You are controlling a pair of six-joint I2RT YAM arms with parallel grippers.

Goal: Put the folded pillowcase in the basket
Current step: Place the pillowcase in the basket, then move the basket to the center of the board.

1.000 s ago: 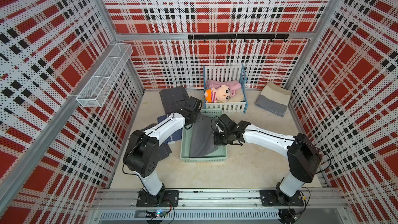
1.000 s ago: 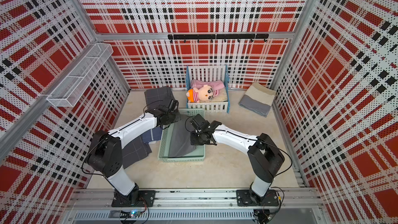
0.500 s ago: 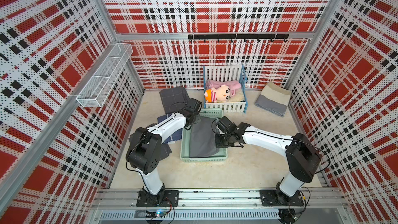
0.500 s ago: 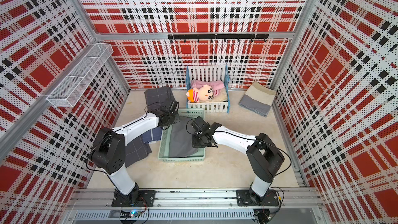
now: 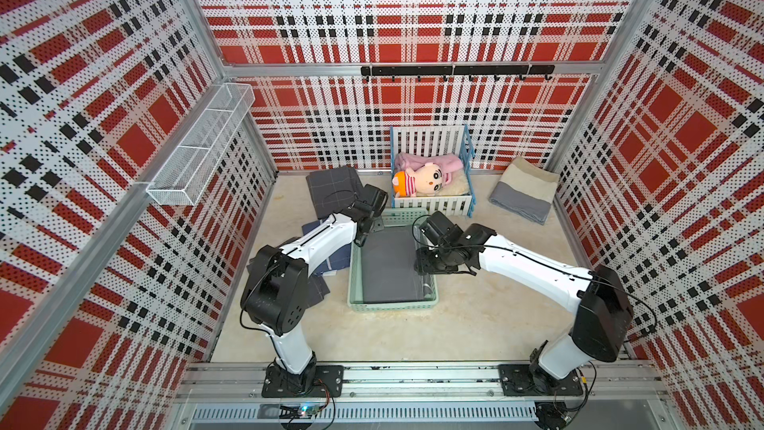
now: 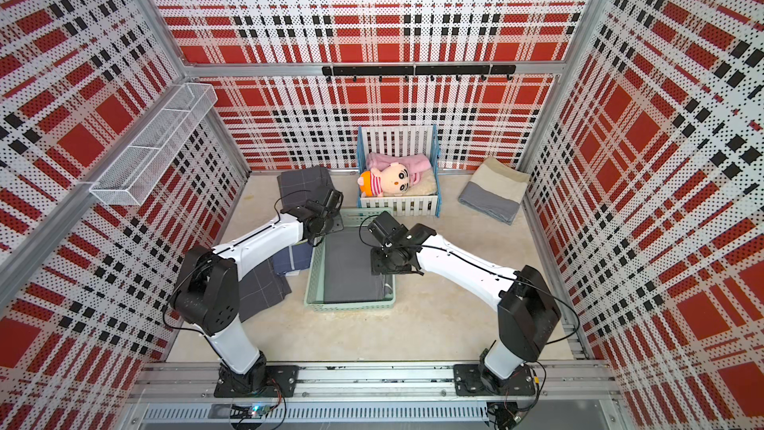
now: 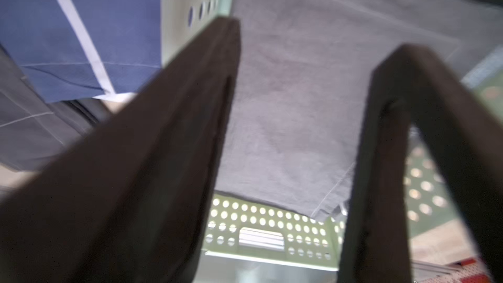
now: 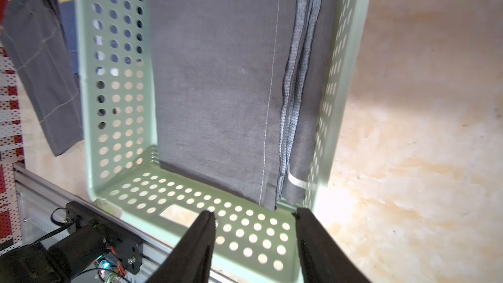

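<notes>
The pale mint-green basket (image 5: 392, 304) (image 6: 351, 306) stands mid-floor. The folded pillowcase (image 5: 388, 266) (image 6: 351, 270), plain dark grey, lies flat inside it and fills most of the bottom. My left gripper (image 5: 368, 230) (image 7: 317, 36) hovers open over the basket's far left corner, nothing between its fingers, the pillowcase (image 7: 294, 104) beneath. My right gripper (image 5: 421, 260) (image 8: 255, 212) is open above the basket's right rim. In the right wrist view the pillowcase (image 8: 217, 77) lies along the perforated wall (image 8: 117, 77), its layered edge toward the other side.
A toy crib with a doll (image 5: 430, 184) stands just behind the basket. A beige and grey folded cloth (image 5: 523, 196) lies at the back right. Dark checked cloth (image 5: 333, 190) and blue cloth (image 6: 291, 260) lie left of the basket. A wire rack (image 5: 202, 146) hangs on the left wall.
Both grippers have gone from shut to open and let go of the pillowcase. It has settled flat in the basket.
</notes>
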